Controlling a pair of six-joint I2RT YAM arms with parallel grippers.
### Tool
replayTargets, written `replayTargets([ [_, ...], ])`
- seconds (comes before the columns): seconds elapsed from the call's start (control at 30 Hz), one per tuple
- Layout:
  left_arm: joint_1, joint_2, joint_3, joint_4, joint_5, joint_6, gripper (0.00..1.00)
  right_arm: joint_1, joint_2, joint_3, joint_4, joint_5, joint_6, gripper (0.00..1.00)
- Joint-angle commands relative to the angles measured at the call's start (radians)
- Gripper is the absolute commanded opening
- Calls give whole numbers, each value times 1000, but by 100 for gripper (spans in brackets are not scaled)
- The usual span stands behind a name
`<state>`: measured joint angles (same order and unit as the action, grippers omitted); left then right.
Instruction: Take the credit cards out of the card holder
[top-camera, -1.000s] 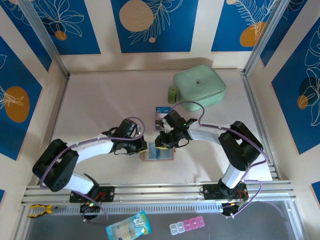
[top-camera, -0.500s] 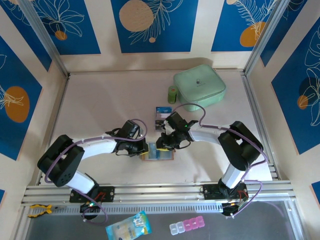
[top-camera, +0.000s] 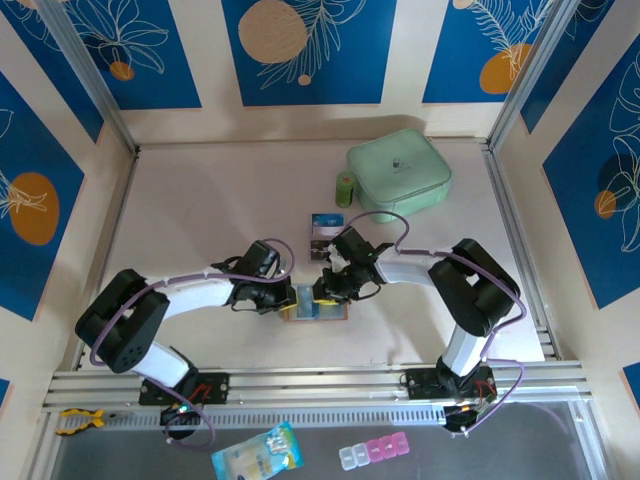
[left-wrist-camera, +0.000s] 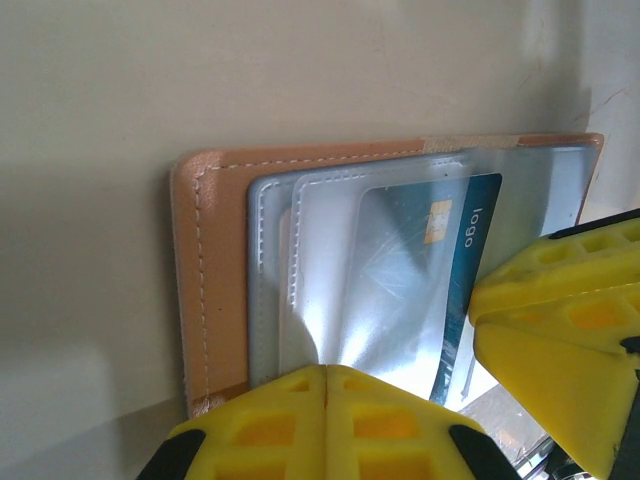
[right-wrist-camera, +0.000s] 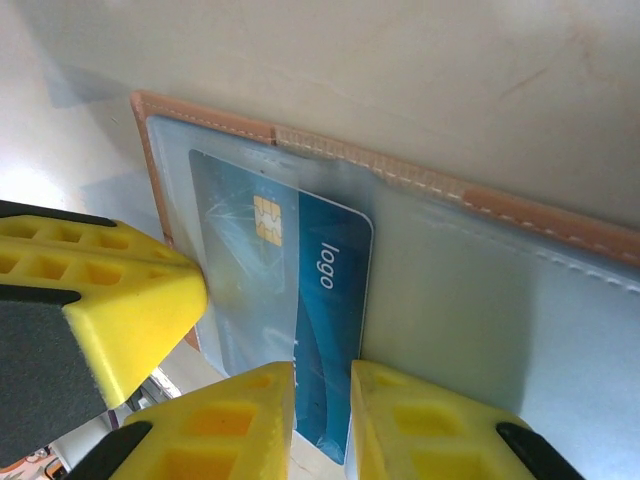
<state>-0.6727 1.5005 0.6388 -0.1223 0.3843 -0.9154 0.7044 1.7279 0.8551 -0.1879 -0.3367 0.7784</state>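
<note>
1. Pale table (top-camera: 200, 220) inside a booth with blue floral wall panels; both robot arms reach toward its middle.
2. Left gripper (left-wrist-camera: 325, 420): its yellow fingers are pressed together and rest at the left end of a small tan leather bifold card holder (left-wrist-camera: 205, 290), which lies spread open and flat.
3. Progress, as a judgement: partly done. Small thin loose cards (top-camera: 322, 228), blue and dark, lie on the table just beyond the card holder and look already removed.
4. Left to do: a blue chip card printed "logo" (right-wrist-camera: 300, 270) sits under a clear pocket of the card holder, with one strip poking out uncovered.
5. Right gripper (right-wrist-camera: 320, 420), toward the card holder's right side: its yellow fingers are parted by a narrow slit. The blue chip card's exposed end shows flat through that slit, so the tips seem to sit over it rather than pinch it.
</note>
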Motion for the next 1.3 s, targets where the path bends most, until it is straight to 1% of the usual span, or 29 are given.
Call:
replayTargets([
  [0.0, -7, 15, 6, -42, -16, -3, 3, -5, 16, -6, -2, -27, 8, 23],
  [0.4, -7, 23, 13, -56, -20, 0, 2, -5, 2, 0, -36, 8, 2, 25],
  [1.0, -6, 35, 21, -67, -18, 2, 2, -3, 25, 3, 2, -34, 18, 27],
  [1.13, -7, 37, 18, -67, -17, 2, 2, -5, 13, -6, 27, -47, 26, 26],
  [1.27, -7, 37, 17, -66, -16, 0, 2, -11, -15, -27, 69, -65, 43, 24],
])
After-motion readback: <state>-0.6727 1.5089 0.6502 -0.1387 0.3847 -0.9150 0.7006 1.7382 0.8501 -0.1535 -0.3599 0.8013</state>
